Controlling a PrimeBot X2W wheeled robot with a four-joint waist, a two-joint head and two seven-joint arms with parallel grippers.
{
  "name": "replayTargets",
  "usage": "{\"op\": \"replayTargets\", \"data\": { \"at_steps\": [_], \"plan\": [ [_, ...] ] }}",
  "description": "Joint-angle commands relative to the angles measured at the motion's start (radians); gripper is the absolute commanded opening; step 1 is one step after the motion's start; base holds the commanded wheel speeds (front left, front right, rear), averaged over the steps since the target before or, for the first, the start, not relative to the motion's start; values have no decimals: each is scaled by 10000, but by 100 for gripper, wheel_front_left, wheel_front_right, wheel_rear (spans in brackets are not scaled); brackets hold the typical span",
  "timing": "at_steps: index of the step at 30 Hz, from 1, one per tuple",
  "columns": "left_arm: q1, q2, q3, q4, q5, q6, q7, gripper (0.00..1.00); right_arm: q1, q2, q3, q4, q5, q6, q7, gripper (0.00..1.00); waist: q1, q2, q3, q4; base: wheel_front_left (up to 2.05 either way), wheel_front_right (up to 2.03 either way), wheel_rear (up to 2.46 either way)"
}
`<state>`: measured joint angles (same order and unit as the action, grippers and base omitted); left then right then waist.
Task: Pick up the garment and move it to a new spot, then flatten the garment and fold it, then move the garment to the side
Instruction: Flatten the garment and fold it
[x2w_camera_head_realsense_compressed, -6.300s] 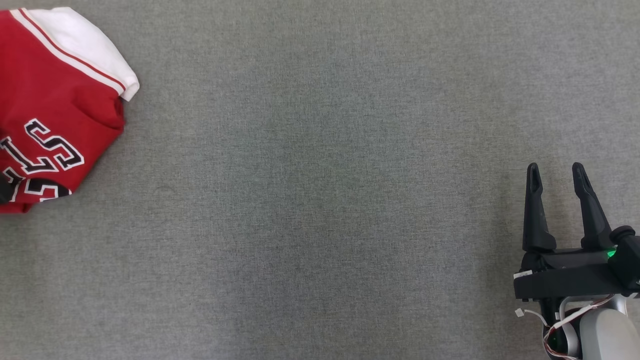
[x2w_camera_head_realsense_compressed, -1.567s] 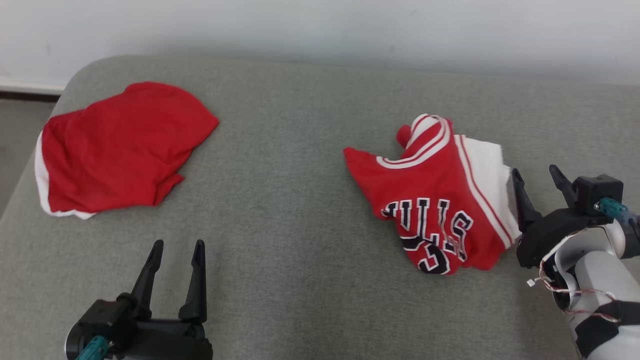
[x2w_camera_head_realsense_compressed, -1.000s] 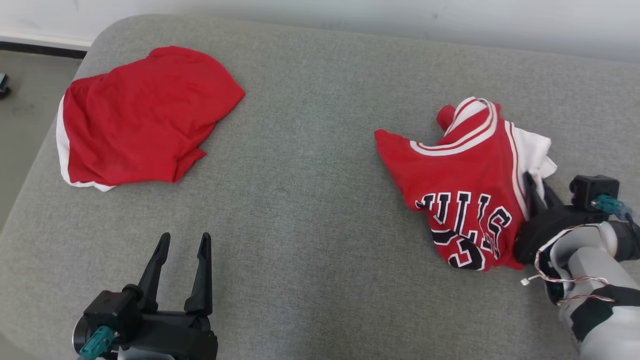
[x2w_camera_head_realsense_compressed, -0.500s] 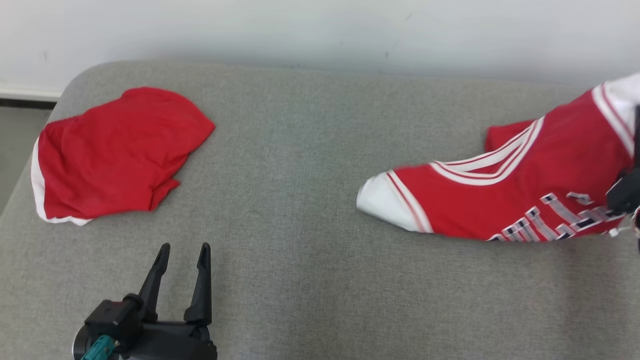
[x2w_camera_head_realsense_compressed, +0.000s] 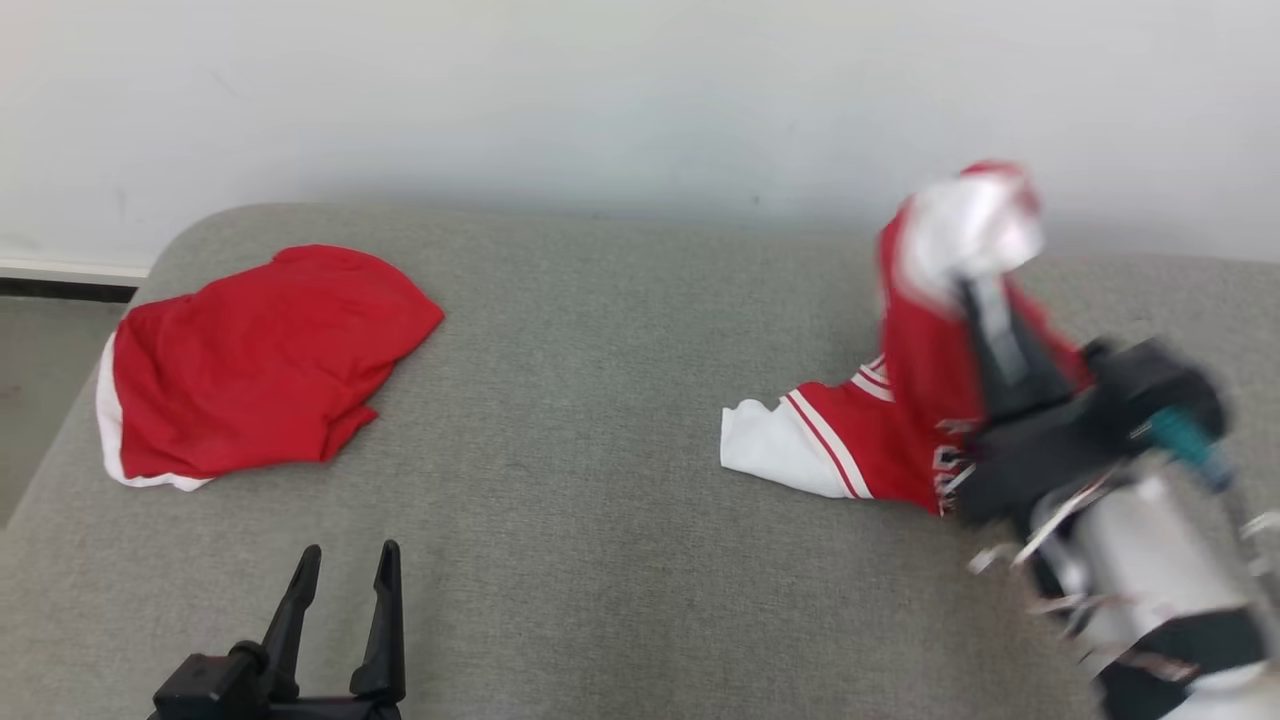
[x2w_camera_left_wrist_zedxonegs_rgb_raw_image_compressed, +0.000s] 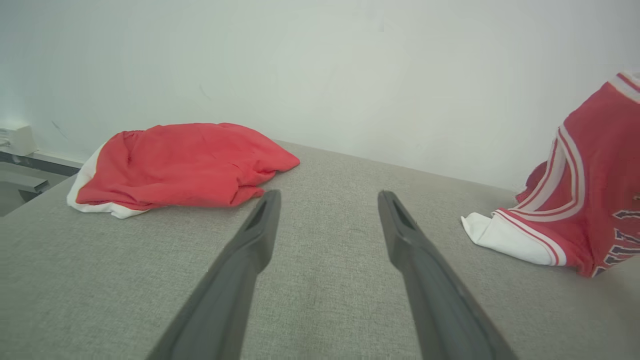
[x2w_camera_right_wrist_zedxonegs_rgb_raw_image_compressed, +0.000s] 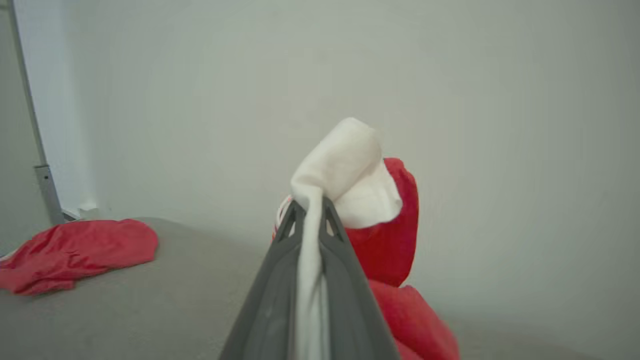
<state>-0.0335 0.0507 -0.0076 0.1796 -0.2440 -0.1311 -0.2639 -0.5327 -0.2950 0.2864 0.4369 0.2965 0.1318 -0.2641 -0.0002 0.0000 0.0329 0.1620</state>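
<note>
Got my right gripper clamped on the red jersey, cloth draping below it; left gripper spread apart, empty.

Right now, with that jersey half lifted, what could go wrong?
The right gripper pinches just a thin white edge of the jersey, so the cloth might slip out. Its white end lies on the grey cushion and could drag or bunch. Carried far left, it might land on the other red garment.

Soft, even, bright light with faint shadows. Motion blur smears the right gripper and garment at right.
</note>
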Motion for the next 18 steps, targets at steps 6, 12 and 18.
{"op": "replayTargets", "data": {
  "at_steps": [6, 12, 18],
  "plan": [
    [133, -2, 25, -63, -133, 21, -9, 100, 1078, 855, 1846, -357, -224, -23, -6, 0, 2, 0, -37, 463, 0, 0, 0],
    [-60, -1, -34, 11, -216, 21, -9, 100, 1514, 1828, 3197, 351, -517, -23, -5, 0, 2, 0, 121, 736, 0, 0, 0],
    [-142, -1, -80, 66, -281, 21, -9, 100, 1733, 2349, 4238, 1530, -272, -22, -5, 92, 2, 0, 163, 926, 0, 0, 0]
  ]
}}
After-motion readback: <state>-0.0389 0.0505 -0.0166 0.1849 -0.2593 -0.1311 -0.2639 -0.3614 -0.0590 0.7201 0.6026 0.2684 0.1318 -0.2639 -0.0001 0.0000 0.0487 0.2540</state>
